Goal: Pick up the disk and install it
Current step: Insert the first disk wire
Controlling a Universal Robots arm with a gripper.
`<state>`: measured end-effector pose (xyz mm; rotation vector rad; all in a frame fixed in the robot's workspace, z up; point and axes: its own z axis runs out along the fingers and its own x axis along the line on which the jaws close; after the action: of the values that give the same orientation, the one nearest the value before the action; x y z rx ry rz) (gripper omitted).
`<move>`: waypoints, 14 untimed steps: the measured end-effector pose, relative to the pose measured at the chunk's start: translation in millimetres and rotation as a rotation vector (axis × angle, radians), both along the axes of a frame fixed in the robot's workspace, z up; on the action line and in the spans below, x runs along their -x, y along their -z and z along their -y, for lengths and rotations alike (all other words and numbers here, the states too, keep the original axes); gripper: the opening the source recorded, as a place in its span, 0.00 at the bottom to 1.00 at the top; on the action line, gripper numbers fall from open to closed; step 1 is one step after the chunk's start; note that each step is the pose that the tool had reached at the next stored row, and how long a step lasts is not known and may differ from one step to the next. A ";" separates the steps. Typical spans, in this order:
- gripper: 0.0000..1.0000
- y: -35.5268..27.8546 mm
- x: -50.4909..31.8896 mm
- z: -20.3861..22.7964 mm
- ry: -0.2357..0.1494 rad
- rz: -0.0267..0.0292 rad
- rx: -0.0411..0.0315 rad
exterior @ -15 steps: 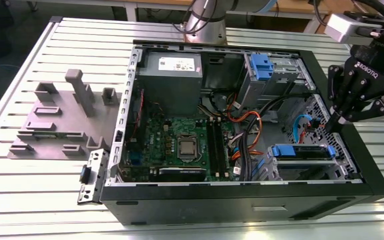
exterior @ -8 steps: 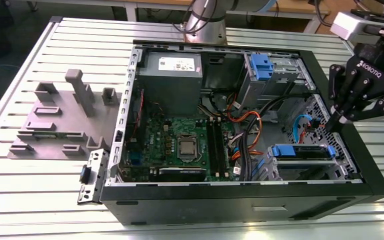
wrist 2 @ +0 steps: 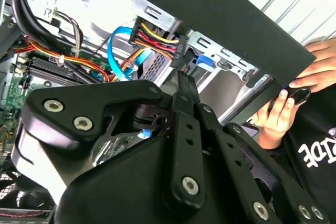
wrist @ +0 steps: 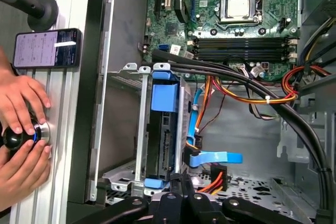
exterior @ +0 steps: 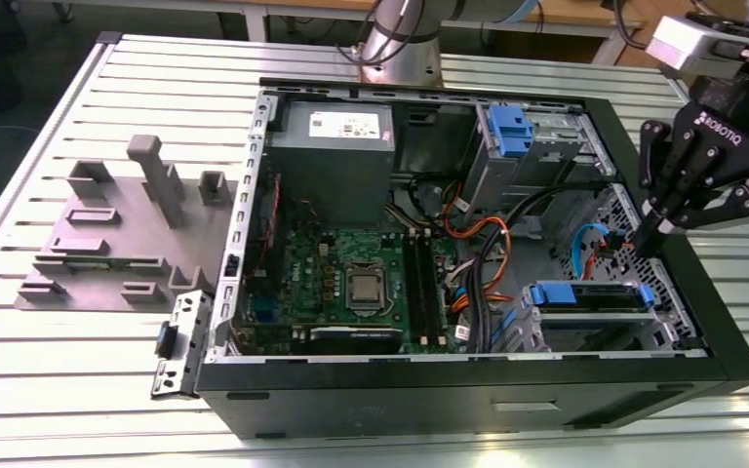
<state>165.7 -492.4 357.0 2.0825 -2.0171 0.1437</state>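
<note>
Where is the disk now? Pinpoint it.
The disk sits in the drive cage at the open computer case's front corner, on the exterior view's right, just below the gripper and beside the orange cable bundle.

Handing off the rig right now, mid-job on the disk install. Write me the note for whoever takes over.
Gripper: jaws shut, holding nothing, tips pointing down near the drive bay of the computer case.
Disk: in the metal bay with its blue frame, not held.
Done: the disk is in the bay.
Left: cannot tell whether it is fully seated.
Note: a person's hands are on a knob beside the case.
</note>
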 end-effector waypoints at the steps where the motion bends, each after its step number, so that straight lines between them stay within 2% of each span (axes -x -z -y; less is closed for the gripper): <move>1: 0.11 0.3 -0.4 -1.3 0.000 -0.0021 0.0001; 3: 0.11 1.4 -1.2 -3.2 0.000 -0.0062 0.0005; 5: 0.11 3.0 -1.8 -4.6 0.000 -0.0091 0.0077; 8: 0.11 4.8 -2.2 -7.0 0.000 -0.0102 0.0354; 9: 0.11 5.1 -2.2 -8.0 0.000 -0.0103 0.0412; 12: 0.11 5.3 -2.2 -11.7 -0.004 -0.0104 0.0426; 14: 0.11 5.3 -2.2 -12.2 -0.006 -0.0105 0.0426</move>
<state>168.0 -480.2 351.7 2.0594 -1.9844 0.1748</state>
